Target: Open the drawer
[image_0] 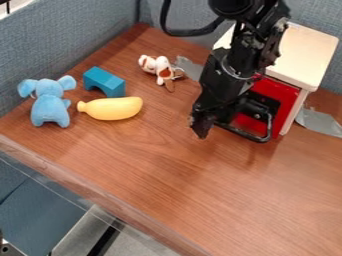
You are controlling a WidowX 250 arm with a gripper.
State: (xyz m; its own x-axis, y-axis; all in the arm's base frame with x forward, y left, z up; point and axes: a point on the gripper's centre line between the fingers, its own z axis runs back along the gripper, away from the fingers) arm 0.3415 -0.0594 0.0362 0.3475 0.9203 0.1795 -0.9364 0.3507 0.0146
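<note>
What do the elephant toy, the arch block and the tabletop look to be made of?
Elephant toy: likely plush fabric, given its soft, rounded, stuffed limbs.
Arch block: perhaps painted wood or foam, matte; flat faces and an even blue leave it open.
Tabletop: wood or wood-look laminate, with streaky brown grain and a slight sheen.
</note>
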